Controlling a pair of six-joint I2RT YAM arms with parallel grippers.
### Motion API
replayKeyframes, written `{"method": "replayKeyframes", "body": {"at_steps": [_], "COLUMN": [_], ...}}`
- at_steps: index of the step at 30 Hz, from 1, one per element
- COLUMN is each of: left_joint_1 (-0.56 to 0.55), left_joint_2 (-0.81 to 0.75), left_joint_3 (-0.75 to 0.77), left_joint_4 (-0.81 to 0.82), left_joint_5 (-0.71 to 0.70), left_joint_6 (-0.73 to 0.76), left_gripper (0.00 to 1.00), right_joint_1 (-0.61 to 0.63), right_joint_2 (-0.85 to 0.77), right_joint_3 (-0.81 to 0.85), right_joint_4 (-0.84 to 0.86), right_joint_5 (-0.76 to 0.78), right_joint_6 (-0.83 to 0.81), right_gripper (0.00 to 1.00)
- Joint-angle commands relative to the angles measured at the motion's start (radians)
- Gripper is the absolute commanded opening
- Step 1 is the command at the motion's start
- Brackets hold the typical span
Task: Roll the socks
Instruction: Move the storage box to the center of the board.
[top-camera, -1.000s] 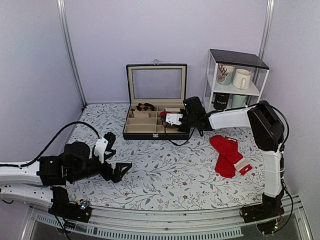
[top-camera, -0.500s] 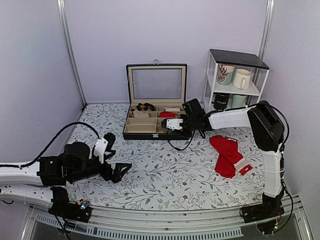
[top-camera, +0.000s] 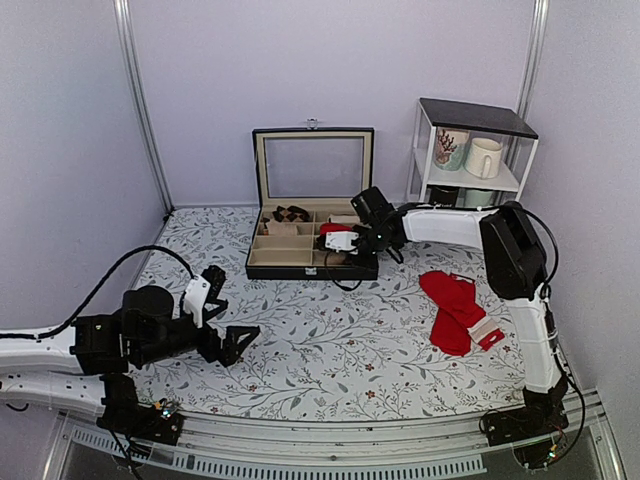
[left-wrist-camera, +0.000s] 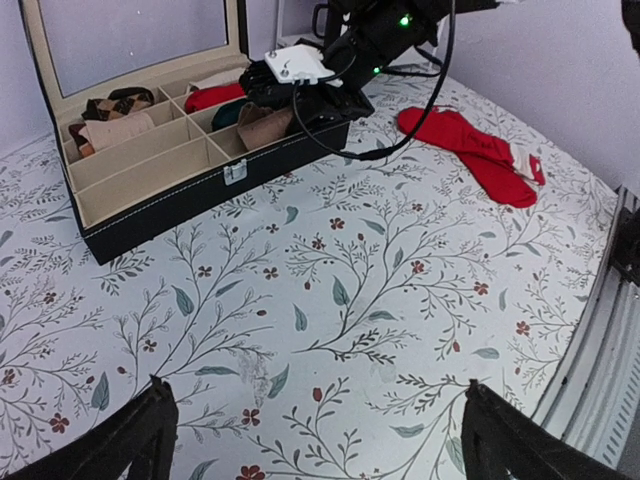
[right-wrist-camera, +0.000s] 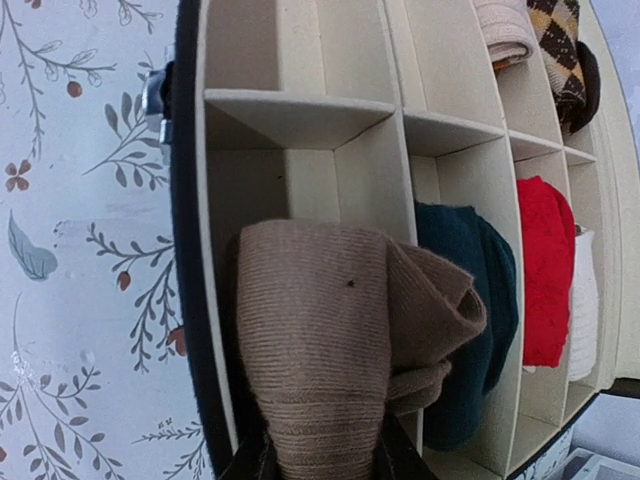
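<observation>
Right gripper (right-wrist-camera: 322, 462): jaws partly closed, clamped on the lower end of the tan sock roll (right-wrist-camera: 320, 340); the two finger edges show on either side of the knit at the bottom of the wrist view.
Tan sock roll: already rolled into a stubby bundle, with one loose flap folded out on its far side. It sits at the near row of the organiser box (top-camera: 310, 270), right of the latch, and partly overlaps the divider behind it. Whether it touches the compartment floor cannot be told.
Neighbours in box: a dark teal roll (right-wrist-camera: 470, 300) just behind the tan one, then a red roll (right-wrist-camera: 547, 260); an argyle roll (right-wrist-camera: 560, 40) lies toward the far left.
Table, right: flat red socks with a white tag (top-camera: 455, 305), well apart from the box.
Left gripper (left-wrist-camera: 315, 405): jaws spread wide, holding nothing, raised over the near left of the table.
Step in hand: probably stowing the finished roll in its compartment.
Next move calls for: nudging the roll clear of the divider behind it, seating it fully, then opening the jaws without dragging the flap loose.
</observation>
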Motion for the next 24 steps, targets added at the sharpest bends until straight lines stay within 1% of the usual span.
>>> {"method": "replayKeyframes", "body": {"at_steps": [1,8,13,18,21,24], "left_joint_1": [0.020,0.025,0.027,0.031,0.031,0.030], "left_joint_2": [-0.020,-0.008,0.002,0.006,0.002,-0.008], "left_joint_3": [-0.005,-0.004,-0.001,0.002,-0.001,-0.007], "left_joint_4": [0.002,0.002,0.003,-0.001,-0.003,-0.001], "left_joint_5": [0.006,0.010,0.011,0.013,0.011,0.008], "left_joint_6": [0.009,0.012,0.013,0.013,0.011,0.012], "left_gripper": [0.99,1.00,1.00,1.00,0.99,0.99], "right_joint_1": [0.018,0.016,0.016,0.011,0.011,0.011], "right_joint_2": [0.159,0.220,0.219,0.186,0.187,0.190], "right_joint_3": [0.059,0.070,0.013,0.019,0.025,0.003], "right_joint_4": [-0.342,-0.434,-0.405,-0.427,-0.466,-0.482], "right_joint_5": [-0.121,-0.155,-0.182,-0.321,-0.364,-0.375], "right_joint_6": [0.092,0.171,0.220,0.268,0.312,0.353], "right_gripper": [0.06,0.13,0.20,0.21,0.22,0.22]}}
